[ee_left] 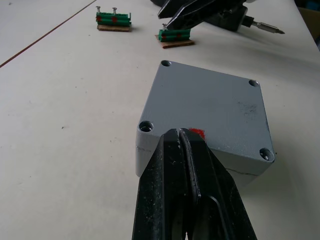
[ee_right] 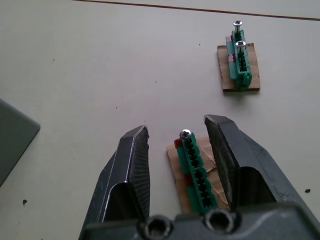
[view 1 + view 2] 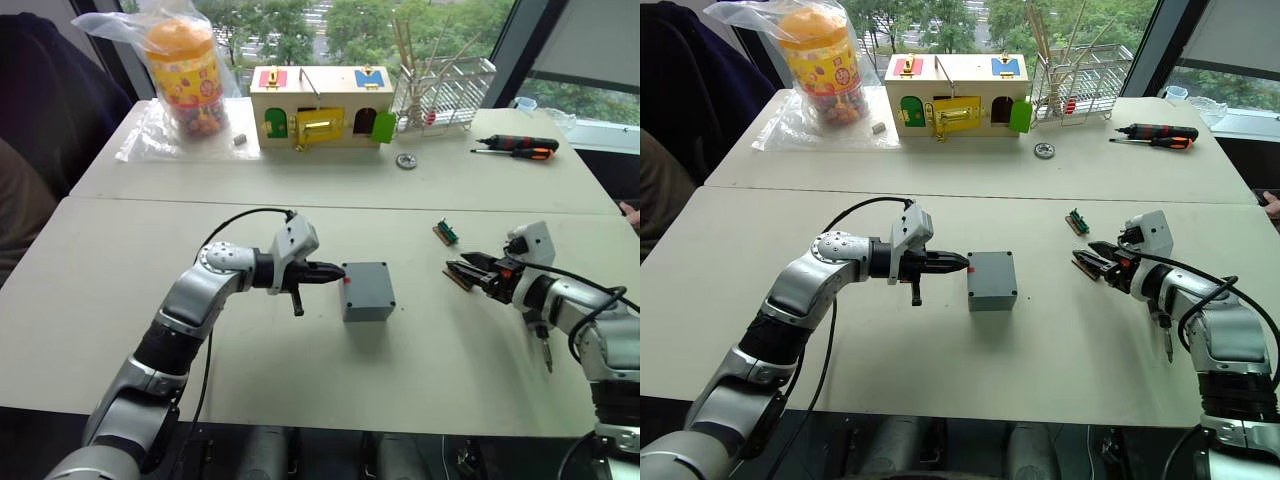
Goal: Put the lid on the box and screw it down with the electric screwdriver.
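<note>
The grey box (image 3: 368, 303) stands mid-table with the lid (image 1: 210, 102) lying on top, a hole at each corner. My left gripper (image 3: 338, 272) is shut, and its tips touch the box's left side at the red mark (image 1: 197, 132). To the right of the box my right gripper (image 2: 178, 126) is open, its fingers on either side of a green terminal strip (image 2: 196, 167) that holds one upright screw (image 2: 185, 133). The electric screwdriver (image 1: 234, 21) lies mostly hidden behind my right forearm, with its metal bit (image 3: 546, 352) sticking out.
A second green strip (image 3: 446, 232) with two screws lies just beyond the right gripper. On the far table are a wooden box with coloured doors (image 3: 320, 105), a bagged jar (image 3: 185, 75), a wire rack (image 3: 445, 90), hand screwdrivers (image 3: 520, 147) and a small metal disc (image 3: 406, 160).
</note>
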Motion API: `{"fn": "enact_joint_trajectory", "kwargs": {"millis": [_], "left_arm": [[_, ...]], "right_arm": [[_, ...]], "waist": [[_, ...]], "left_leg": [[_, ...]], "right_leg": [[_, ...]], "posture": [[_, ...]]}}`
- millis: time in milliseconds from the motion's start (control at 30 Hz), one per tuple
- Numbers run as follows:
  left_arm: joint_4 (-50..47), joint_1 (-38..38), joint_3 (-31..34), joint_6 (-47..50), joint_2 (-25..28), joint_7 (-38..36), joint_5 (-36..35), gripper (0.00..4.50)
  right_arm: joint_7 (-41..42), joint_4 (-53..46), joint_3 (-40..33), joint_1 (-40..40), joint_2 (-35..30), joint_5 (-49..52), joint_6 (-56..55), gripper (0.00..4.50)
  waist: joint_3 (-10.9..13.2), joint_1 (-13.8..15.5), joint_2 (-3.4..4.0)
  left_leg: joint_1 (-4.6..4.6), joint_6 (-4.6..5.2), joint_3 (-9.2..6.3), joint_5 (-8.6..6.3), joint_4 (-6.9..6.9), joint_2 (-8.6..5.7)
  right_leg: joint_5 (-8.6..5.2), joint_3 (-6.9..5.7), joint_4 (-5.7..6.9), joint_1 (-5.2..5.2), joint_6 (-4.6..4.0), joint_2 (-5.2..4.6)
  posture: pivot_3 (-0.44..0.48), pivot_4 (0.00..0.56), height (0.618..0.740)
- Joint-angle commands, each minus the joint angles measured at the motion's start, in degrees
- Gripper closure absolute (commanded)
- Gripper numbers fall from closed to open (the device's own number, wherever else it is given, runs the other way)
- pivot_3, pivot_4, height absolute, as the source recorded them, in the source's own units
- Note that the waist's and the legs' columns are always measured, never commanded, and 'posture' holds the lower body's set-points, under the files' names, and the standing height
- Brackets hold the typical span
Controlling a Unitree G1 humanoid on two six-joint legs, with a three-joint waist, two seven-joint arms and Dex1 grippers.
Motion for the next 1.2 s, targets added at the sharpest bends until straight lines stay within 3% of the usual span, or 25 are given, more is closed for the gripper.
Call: {"fn": "enact_joint_trajectory", "kwargs": {"millis": [33, 267, 367, 433, 1200], "left_arm": [[-1.23, -0.22, -0.11, -0.9, 0.13, -0.15, -0.09, 4.5], [-1.4, -0.14, -0.04, -0.69, 0.08, 0.06, -0.14, 4.5], [-1.54, 0.01, -0.02, -0.63, 0.11, 0.12, -0.17, 4.5], [-1.51, 0.0, -0.02, -0.64, 0.12, 0.13, -0.16, 4.5], [-0.73, -0.39, 0.0, -1.25, -0.16, 0.02, -0.03, 4.5]], "right_arm": [[0.23, -0.6, -0.49, -0.25, -0.37, -0.15, -1.25, 2.6], [0.02, -0.15, -0.44, -0.69, 0.0, -0.06, -1.42, 2.6], [0.06, -0.07, -0.29, -0.6, -0.14, -0.26, -1.57, 3.45], [0.05, 0.06, -0.18, -0.61, -0.21, -0.42, -1.65, 4.44], [-1.38, -4.38, -3.43, -1.16, -0.86, 1.84, 0.23, 4.44]], "waist": [[0.0, 0.0, 0.0], [0.0, 0.0, 0.0], [0.0, 0.0, 0.0], [0.0, 0.0, 0.0], [0.0, 0.03, 0.0]], "left_leg": [[0.0, 0.0, 0.0, 0.0, 0.0, 0.0], [0.0, 0.0, 0.0, 0.0, 0.0, 0.0], [0.0, 0.0, 0.0, 0.0, 0.0, 0.0], [0.0, 0.0, 0.0, 0.0, 0.0, 0.0], [0.0, 0.0, 0.0, 0.0, 0.0, 0.0]], "right_leg": [[0.0, 0.0, 0.0, 0.0, 0.0, 0.0], [0.0, 0.0, 0.0, 0.0, 0.0, 0.0], [0.0, 0.0, 0.0, 0.0, 0.0, 0.0], [0.0, 0.0, 0.0, 0.0, 0.0, 0.0], [0.0, 0.0, 0.0, 0.0, 0.0, 0.0]], "posture": [[0.0, 0.15, 0.705], [0.0, 0.15, 0.705], [0.0, 0.15, 0.705], [0.0, 0.15, 0.705], [0.0, 0.15, 0.705]]}}
